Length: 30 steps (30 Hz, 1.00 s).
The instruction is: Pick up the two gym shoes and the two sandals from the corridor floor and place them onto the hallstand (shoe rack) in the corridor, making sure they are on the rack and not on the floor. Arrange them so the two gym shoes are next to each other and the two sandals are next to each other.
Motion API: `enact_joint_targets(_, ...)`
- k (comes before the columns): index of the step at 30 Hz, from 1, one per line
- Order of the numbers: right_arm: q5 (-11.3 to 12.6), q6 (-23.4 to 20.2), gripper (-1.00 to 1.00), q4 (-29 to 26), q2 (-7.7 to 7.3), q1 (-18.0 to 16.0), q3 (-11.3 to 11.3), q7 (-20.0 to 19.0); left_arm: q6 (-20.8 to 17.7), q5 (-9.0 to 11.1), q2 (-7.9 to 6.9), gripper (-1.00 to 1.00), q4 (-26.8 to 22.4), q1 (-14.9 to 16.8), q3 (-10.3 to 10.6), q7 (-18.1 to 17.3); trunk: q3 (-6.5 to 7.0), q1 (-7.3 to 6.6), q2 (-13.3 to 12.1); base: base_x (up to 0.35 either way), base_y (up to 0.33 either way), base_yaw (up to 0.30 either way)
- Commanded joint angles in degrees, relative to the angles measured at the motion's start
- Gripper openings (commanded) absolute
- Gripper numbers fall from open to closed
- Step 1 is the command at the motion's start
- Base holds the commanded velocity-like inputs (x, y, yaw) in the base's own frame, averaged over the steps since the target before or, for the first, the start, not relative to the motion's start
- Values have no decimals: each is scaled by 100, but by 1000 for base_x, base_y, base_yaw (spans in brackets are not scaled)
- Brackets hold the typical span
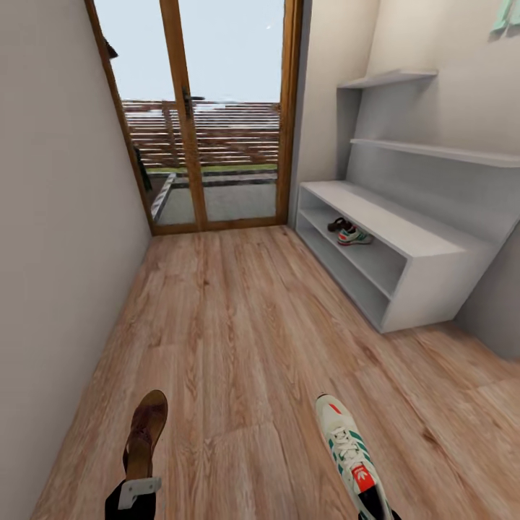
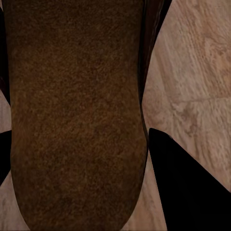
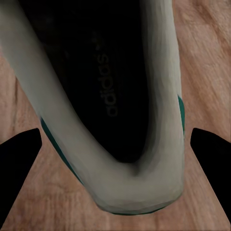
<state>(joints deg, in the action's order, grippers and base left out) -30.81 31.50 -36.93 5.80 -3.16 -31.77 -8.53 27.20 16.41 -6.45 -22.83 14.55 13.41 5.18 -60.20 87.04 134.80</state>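
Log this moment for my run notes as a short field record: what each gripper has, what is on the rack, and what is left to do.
left gripper: around the heel of a brown sandal; contact cannot be told
right gripper: at the heel of a white and green gym shoe; contact cannot be told
hallstand: upper open shelf holds one gym shoe, with a darker item behind it, likely the other sandal
corridor floor: wood planks
remaining: bring both shoes at the grippers to the rack beside their mates
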Motion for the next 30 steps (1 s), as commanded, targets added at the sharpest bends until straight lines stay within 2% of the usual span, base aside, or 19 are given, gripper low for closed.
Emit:
enact_joint_targets(1,-21,23,-100,-9,10,-5,-48,-53,13,3,-5,-100,1,4,48,54,-5,2,2,314,133,0)
enact_joint_targets(21,-39,23,-100,-8,8,-6,-40,-61,13,3,-5,-100,3,4,48,54,-5,2,2,319,125,0)
enact_joint_targets(30,-39,23,-100,-7,9,-3,-39,-61,13,0,-4,-100,1,4,48,52,-5,2,2,337,10,0)
